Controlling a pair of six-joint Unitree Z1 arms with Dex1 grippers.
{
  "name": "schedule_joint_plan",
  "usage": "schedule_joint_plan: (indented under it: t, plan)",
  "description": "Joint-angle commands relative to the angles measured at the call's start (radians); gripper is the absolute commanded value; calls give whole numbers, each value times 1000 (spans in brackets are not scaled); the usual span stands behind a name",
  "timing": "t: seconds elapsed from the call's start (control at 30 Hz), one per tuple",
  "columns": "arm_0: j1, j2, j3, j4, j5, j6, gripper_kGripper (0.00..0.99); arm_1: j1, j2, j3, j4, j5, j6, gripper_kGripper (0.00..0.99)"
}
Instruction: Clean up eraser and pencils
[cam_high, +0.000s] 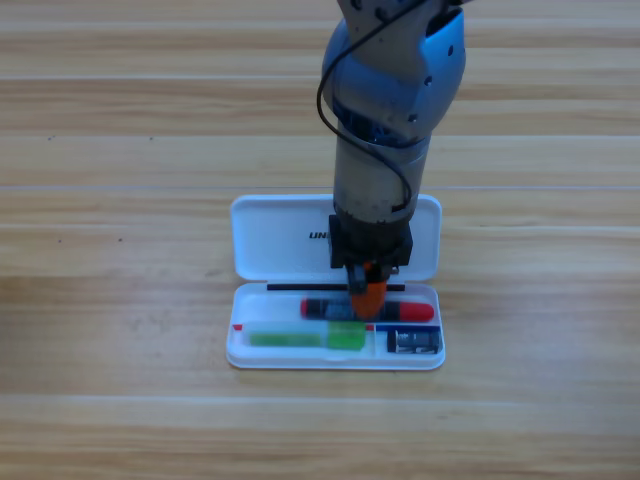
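Two light, stiff, likely slippery sticks, the black pencil (412, 311) and the green pencil (300, 338), lie in the white case (270, 240) with the eraser (413, 342); each is best pinched mid-barrel. The right gripper (367, 296) sits over the black pencil, but whether it grips cannot be told.

The open lid of the white case (280, 238) carries dark printed lettering. Only its first letters, "UNI", show, just left of the arm that covers the rest of the word. No other text, number or label can be read on the case's tray or on the wooden table (110, 180).
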Motion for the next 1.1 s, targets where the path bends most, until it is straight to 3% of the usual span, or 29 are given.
schedule_joint_plan:
  t: [0.03, 0.23, 0.37, 0.5, 0.73, 0.8, 0.97, 1.1]
  plan:
    - [17, 25, 37, -24, -15, -15, 990, 23, -33, 22, 8, 7, 13, 936]
    - [17, 25, 31, -37, -21, -21, 990, 23, -241, 94, 8, 110, 21, 943]
    - [17, 32, -44, -62, -40, -27, 990, 21, -421, 175, 8, 208, 24, 943]
    - [57, 55, -118, -148, -64, -26, 990, 18, -585, 263, -6, 337, 35, 943]
    - [98, 229, -209, -381, -124, -41, 986, 9, -817, 487, -250, 489, 156, 946]
    - [100, 292, -215, -461, -144, -60, 976, 9, -844, 514, -270, 503, 170, 946]
    - [100, 504, -327, -496, -224, -80, 864, 9, -873, 549, -280, 549, 193, 946]
    - [98, 619, -380, -496, -285, -90, 709, 9, -895, 577, -303, 563, 214, 946]
